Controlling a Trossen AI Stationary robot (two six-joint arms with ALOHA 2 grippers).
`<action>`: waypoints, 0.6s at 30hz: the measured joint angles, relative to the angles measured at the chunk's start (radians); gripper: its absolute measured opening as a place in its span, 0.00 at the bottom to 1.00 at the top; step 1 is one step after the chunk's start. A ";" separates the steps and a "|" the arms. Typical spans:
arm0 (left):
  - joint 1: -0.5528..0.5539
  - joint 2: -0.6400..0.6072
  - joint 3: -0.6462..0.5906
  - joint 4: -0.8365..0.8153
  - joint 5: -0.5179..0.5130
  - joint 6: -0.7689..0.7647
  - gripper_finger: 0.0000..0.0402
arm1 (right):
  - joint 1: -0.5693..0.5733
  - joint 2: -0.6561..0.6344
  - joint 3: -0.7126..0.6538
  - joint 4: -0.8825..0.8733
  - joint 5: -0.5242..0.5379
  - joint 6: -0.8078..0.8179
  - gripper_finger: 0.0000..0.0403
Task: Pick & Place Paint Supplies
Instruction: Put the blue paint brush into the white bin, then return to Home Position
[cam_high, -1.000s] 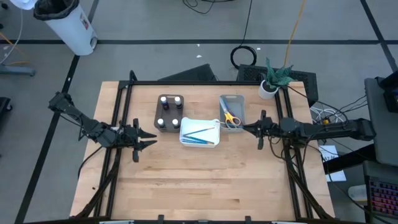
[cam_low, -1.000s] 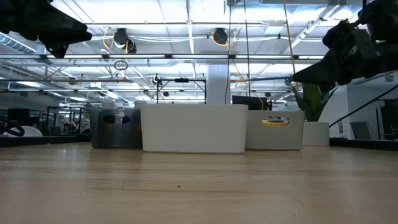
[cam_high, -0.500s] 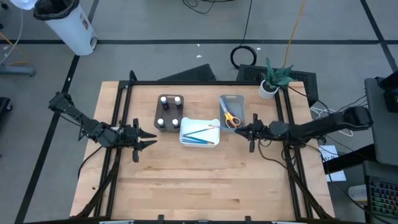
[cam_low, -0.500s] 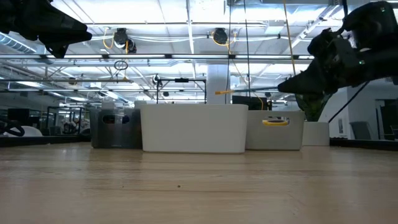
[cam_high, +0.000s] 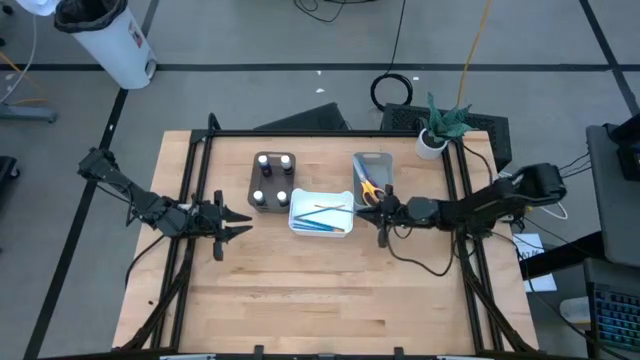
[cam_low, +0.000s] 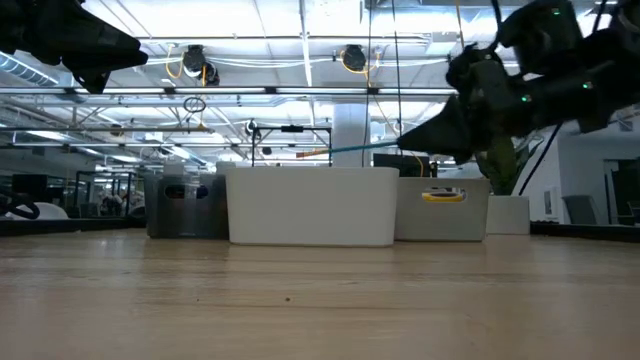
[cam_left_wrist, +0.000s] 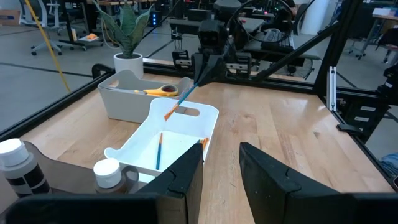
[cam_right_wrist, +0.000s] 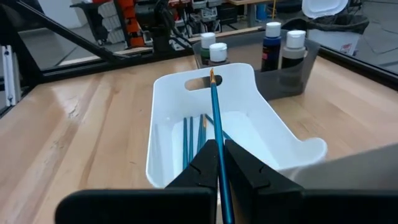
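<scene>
Right gripper (cam_right_wrist: 219, 163) jaws clamp a brush (cam_right_wrist: 216, 118); left gripper (cam_left_wrist: 221, 171) jaws gape empty, bottles (cam_left_wrist: 15, 165) partly cropped.

No legible text or labels.

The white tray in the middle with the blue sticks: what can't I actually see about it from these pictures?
- Low view: the white plastic tray shows only its side wall, which hides everything inside.
- High view: the thin blue brushes are too small to count.
- Right wrist view: the right gripper, shut on one long blue brush, covers the tray's near end.
- Left wrist view: the left gripper fingers cover one corner.
</scene>
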 joint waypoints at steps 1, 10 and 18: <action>0.000 0.000 0.000 0.000 0.000 0.000 0.28 | 0.000 0.018 0.015 -0.001 0.000 -0.001 0.00; 0.000 0.000 0.000 0.006 0.000 0.000 0.28 | -0.001 0.170 0.136 0.007 0.001 0.000 0.02; 0.000 0.000 0.000 0.006 0.000 0.000 0.28 | -0.003 0.245 0.188 0.040 0.002 -0.019 0.22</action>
